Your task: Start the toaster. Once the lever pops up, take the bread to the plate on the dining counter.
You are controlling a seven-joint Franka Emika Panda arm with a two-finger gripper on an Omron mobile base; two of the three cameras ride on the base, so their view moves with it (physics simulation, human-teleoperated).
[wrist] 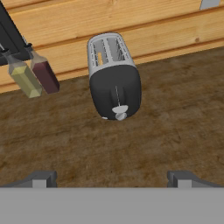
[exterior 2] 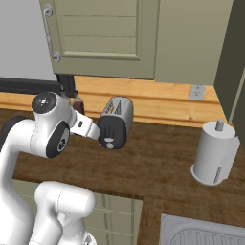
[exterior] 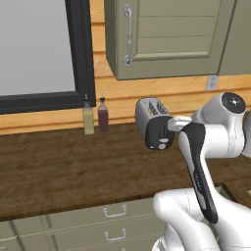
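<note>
So the toaster [wrist: 113,76] is seen sitting at upper centre of the hand view, on the wood-topped counter [wrist: 175,127] near the plank wall, black end panel turned toward the camera. A sliver of pale tan, probably the bread [wrist: 100,58], can be made out in one of the top slots, though it's too small to be sure. The lever [wrist: 120,109] is low on that black panel, with the little knob just under it.

The claw [wrist: 111,180] is spread wide with nothing held, its tips poking up at the bottom of the frame, well short of the toaster. Two bottles [wrist: 33,74] are parked at upper left, beside the toaster but apart from it.

Looks like the first step is done: the toaster is started. Next, the claw probably needs to wait for the lever to pop up, then take the bread.
</note>
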